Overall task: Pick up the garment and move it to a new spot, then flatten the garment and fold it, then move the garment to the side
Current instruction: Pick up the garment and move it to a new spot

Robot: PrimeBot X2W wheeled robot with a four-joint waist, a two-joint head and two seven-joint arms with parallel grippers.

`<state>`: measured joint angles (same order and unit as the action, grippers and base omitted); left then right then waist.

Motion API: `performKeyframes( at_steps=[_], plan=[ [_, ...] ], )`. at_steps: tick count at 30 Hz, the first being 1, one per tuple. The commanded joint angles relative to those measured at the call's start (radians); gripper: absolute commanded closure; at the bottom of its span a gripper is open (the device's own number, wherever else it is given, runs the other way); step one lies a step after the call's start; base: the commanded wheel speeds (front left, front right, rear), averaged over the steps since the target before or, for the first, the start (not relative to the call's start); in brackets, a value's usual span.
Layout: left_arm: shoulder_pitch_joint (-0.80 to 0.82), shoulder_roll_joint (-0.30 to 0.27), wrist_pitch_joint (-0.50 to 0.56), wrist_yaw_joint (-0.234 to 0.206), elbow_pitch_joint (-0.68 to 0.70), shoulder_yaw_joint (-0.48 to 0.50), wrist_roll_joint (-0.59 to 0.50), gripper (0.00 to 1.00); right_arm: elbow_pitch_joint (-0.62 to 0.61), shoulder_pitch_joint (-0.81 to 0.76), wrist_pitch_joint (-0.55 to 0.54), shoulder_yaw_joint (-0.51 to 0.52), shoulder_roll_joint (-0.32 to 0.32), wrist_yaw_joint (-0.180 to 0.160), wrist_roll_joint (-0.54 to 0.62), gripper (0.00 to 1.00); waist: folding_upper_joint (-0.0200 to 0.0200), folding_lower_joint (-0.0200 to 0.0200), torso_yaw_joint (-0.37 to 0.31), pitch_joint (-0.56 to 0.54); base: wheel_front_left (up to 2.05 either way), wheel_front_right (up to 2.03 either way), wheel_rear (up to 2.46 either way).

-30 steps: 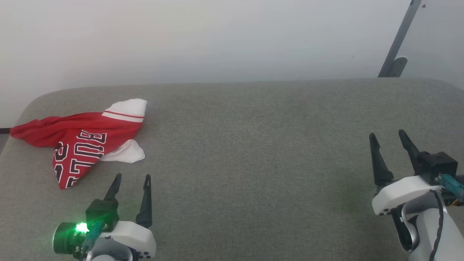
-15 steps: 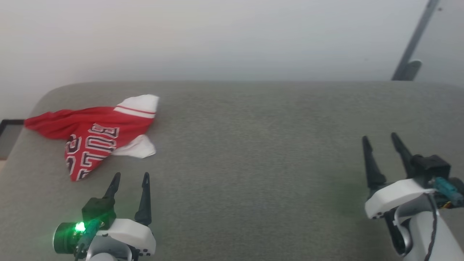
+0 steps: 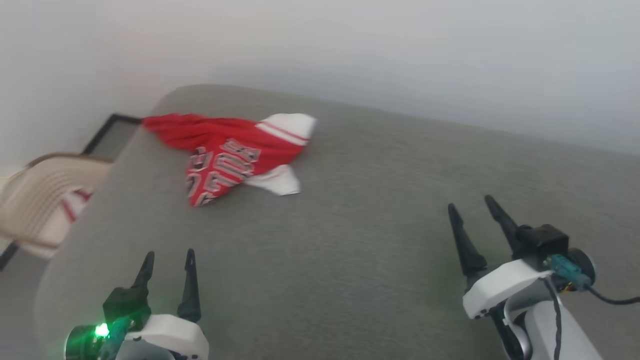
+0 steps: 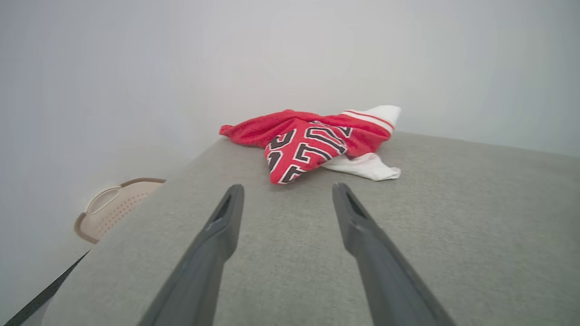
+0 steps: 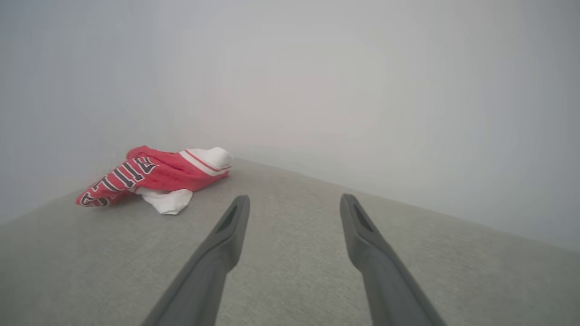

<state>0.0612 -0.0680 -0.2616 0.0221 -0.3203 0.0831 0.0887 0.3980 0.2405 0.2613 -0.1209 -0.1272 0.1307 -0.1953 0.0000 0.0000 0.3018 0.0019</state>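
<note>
The left gripper (image 3: 169,253) has its jaws wide apart, holding and touching nothing. The right gripper (image 3: 470,202) is likewise spread and empty. Both are held well above the grey table top with fingers pointing away from the robot, one at the near left and one at the near right. The garment (image 3: 227,155) lies crumpled near the table top's far left corner, well apart from both. Off the left edge, a beige basket (image 3: 35,190) holds something white with red stripes, too blurred to name.
</note>
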Motion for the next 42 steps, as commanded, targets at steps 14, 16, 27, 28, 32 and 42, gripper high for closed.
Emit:
performKeyframes(
  at_steps=[14, 16, 27, 28, 32, 42],
  plan=[
    [-0.091, 0.016, -0.005, -0.033, 0.099, 0.032, 0.025, 0.00, 0.016, 0.008, 0.005, -0.070, 0.038, 0.000, -0.018, 0.00, 0.0000, 0.0000, 0.212, -0.005, 0.00, 0.00, 0.00],
    [-0.098, 0.016, -0.005, -0.034, 0.105, 0.031, 0.027, 0.00, 0.017, 0.008, 0.005, -0.076, 0.039, 0.000, -0.020, 0.00, 0.0000, 0.0000, 0.211, -0.002, 0.00, 0.00, 0.00],
    [0.102, -0.026, -0.005, 0.049, 0.016, -0.049, -0.028, 0.00, -0.004, 0.030, 0.005, -0.054, -0.006, 0.000, -0.024, 0.00, 0.0000, 0.0000, 0.075, 0.097, 0.00, 0.00, 0.00],
    [0.200, -0.050, -0.005, 0.072, -0.047, -0.080, -0.037, 0.00, -0.013, 0.039, 0.005, -0.047, -0.026, 0.000, -0.027, 0.00, 0.0000, 0.0000, 0.035, 0.135, 0.00, 0.00, 0.00],
    [0.418, -0.110, 0.060, 0.097, -0.209, -0.129, -0.031, 0.00, -0.028, 0.059, 0.004, -0.029, -0.062, 0.000, -0.037, 0.00, 0.0000, 0.0000, -0.038, 0.212, 0.00, 0.00, 0.00],
    [0.799, -0.268, 0.451, 0.107, -0.538, -0.373, 0.171, 0.00, -0.061, 0.120, 0.004, -0.023, -0.093, 0.000, -0.066, 0.00, 0.0000, 0.0000, -0.174, 0.338, 0.00, 0.00, 0.00]
  ],
)
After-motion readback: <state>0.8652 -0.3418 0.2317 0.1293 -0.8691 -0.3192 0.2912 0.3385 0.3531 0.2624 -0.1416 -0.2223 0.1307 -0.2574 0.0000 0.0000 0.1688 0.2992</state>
